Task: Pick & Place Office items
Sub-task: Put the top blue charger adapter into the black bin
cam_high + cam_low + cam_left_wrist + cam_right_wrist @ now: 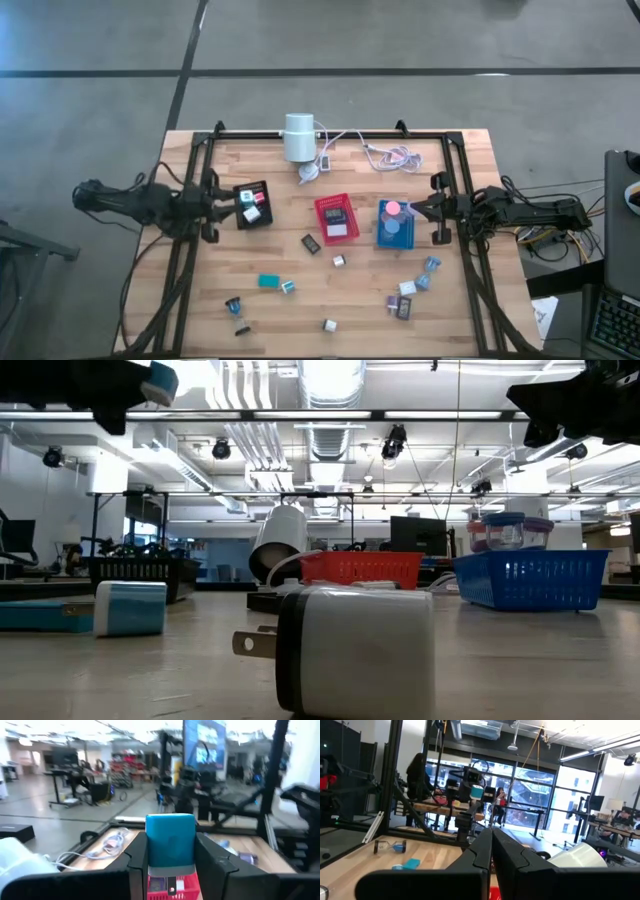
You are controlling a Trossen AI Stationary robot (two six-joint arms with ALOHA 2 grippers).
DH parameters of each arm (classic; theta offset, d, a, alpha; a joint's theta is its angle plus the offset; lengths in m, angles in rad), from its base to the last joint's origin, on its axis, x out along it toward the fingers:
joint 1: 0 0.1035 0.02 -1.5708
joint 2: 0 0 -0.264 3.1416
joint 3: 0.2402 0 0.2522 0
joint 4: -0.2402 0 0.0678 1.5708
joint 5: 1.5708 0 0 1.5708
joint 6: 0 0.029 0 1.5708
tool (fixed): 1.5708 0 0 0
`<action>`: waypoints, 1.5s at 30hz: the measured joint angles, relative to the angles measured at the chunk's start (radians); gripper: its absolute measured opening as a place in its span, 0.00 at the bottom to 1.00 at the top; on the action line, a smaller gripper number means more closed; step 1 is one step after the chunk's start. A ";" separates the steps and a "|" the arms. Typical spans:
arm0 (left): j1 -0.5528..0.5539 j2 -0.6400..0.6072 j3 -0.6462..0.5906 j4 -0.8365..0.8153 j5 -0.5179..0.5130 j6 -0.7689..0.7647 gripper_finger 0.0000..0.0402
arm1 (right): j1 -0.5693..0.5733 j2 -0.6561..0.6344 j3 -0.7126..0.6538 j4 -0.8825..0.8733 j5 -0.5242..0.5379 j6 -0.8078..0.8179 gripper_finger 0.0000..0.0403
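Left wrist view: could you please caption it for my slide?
Left pincer shut on a teal block, above the black tray.

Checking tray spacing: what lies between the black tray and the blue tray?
In the high view, the red tray stands between the black tray and the blue tray; bare wood either side.

One camera looks straight down on the whole counter (300, 310), another sits at counter height behind a white plug (355, 650), both sharing the red tray (337, 217), while wrist cameras face each other.
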 joint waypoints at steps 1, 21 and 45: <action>0.000 -0.020 -0.024 0.022 -0.013 -0.004 0.25 | 0.000 0.000 0.000 0.000 0.000 -0.001 0.02; 0.000 -0.187 -0.272 0.125 -0.040 -0.057 0.25 | 0.000 0.000 0.000 0.000 0.000 0.001 0.02; 0.000 -0.184 -0.274 0.096 -0.048 -0.018 0.25 | 0.000 0.000 0.000 0.061 0.000 0.031 0.02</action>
